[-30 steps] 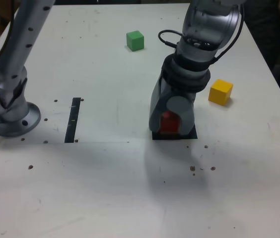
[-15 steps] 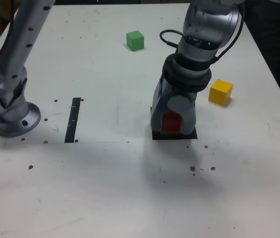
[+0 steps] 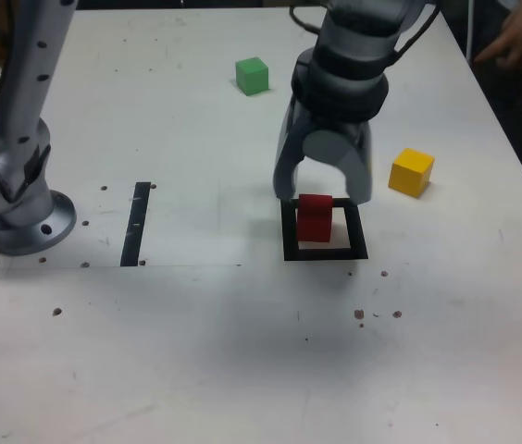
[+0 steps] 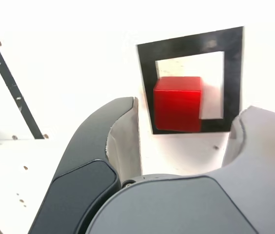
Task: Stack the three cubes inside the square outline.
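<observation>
Exterior view: our gripper [image 3: 324, 190] stands wide. Below it we see red [image 3: 315, 220]; beyond, green [image 3: 253, 77].

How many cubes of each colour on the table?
Red cube: 1, within the tape square's outer edges
Yellow cube: 1
Green cube: 1
Total: 3

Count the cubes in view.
3: the red cube inside the square outline, the green cube toward the far edge, the yellow cube right of the gripper in the exterior view.
</observation>
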Tool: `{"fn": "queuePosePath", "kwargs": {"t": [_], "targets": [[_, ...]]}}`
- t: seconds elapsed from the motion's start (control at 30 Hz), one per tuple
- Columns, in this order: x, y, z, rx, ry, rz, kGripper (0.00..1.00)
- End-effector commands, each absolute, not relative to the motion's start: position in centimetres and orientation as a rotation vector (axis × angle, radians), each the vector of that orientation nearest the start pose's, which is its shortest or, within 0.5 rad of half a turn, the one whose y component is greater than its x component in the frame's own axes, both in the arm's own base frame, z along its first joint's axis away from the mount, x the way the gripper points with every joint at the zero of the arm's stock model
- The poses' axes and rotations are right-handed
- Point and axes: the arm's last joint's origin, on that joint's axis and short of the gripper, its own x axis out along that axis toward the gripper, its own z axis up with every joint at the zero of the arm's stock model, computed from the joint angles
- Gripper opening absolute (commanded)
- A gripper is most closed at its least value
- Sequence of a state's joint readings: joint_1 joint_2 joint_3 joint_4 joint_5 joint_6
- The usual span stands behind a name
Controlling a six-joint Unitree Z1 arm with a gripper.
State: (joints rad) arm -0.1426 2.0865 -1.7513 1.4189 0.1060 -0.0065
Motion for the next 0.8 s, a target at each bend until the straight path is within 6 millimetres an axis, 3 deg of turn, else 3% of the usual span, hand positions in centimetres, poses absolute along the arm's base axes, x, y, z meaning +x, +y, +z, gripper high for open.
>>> {"fn": "queuePosePath", "kwargs": {"t": [0.0, 0.17, 0.33, 0.6, 0.77], "targets": [[37.5, -4.8, 28.8, 0.246, 1.687, -0.040, 1.00], [39.4, -4.0, 31.9, 0.455, 1.562, -0.139, 1.00], [40.5, -1.5, 33.2, 0.622, 1.557, -0.255, 0.99], [42.8, 2.9, 31.0, 0.708, 1.601, -0.365, 0.98], [45.1, 3.9, 28.5, 0.701, 1.629, -0.383, 0.96]]}}
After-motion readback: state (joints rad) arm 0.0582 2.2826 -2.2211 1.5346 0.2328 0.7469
